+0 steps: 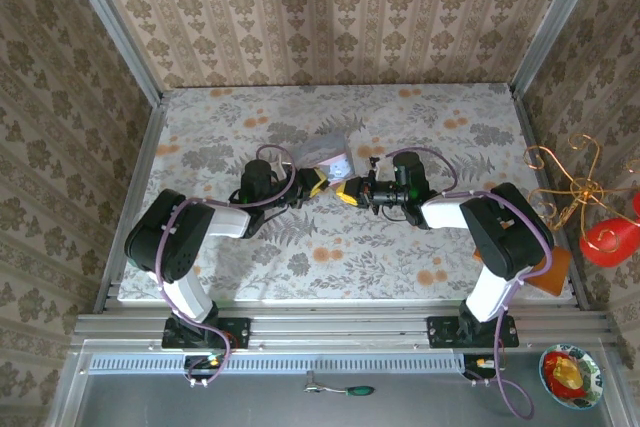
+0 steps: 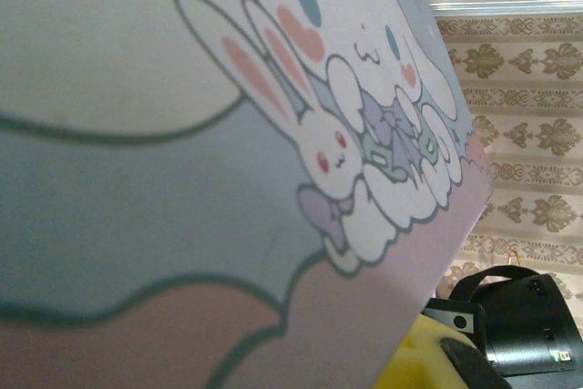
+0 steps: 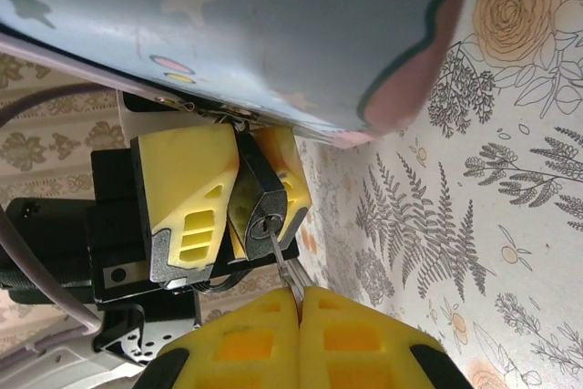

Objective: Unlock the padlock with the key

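In the right wrist view the small black padlock [image 3: 258, 199] is pinched between the yellow fingers [image 3: 182, 190] of my left gripper [image 3: 239, 190], keyhole facing the camera. Its top disappears under the edge of the light blue cartoon tin [image 3: 273, 34]. My right gripper [image 3: 298, 296] is shut on the thin metal key [image 3: 284, 263], whose tip sits in the keyhole. From above, the left gripper [image 1: 318, 184] and right gripper [image 1: 350, 190] meet tip to tip at mid-table just below the tin [image 1: 335, 159]. The tin [image 2: 228, 179] blocks the left wrist view, hiding the lock.
A green-handled tool [image 1: 355, 390] lies on the grey ledge in front of the arm bases. Off the table's right side are a gold wire frame [image 1: 570, 182], a red object [image 1: 610, 239] and a small bowl [image 1: 570, 375]. Patterned walls enclose the floral table [image 1: 220, 137].
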Action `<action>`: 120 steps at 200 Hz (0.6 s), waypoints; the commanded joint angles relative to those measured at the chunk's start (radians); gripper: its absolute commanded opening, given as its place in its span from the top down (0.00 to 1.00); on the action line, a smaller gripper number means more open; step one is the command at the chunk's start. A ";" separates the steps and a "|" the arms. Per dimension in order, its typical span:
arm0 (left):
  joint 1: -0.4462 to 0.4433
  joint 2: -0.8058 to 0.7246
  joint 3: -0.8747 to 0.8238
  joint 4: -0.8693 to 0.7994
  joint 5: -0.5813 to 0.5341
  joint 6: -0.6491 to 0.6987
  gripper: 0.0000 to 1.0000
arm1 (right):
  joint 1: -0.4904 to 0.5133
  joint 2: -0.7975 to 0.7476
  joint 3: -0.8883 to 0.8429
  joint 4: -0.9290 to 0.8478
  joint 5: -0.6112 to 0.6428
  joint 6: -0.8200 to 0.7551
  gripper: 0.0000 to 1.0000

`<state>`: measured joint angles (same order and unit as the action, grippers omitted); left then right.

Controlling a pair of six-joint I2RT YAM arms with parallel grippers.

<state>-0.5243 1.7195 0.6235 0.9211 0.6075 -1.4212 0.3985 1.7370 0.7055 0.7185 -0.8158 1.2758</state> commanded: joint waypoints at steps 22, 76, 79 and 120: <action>-0.071 0.015 0.030 0.111 0.108 -0.014 0.98 | 0.028 0.051 0.017 0.111 0.094 0.064 1.00; -0.079 0.020 0.036 0.111 0.104 -0.017 0.98 | 0.048 0.067 0.015 0.157 0.117 0.094 1.00; -0.079 0.019 0.037 0.112 0.104 -0.017 0.98 | 0.047 0.067 0.014 0.157 0.120 0.093 1.00; -0.081 0.008 0.029 0.104 0.106 -0.011 0.98 | 0.011 0.066 -0.007 0.142 0.142 0.083 1.00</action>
<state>-0.5316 1.7420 0.6270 0.9356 0.5480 -1.4216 0.4274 1.7874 0.7013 0.8124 -0.7738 1.3582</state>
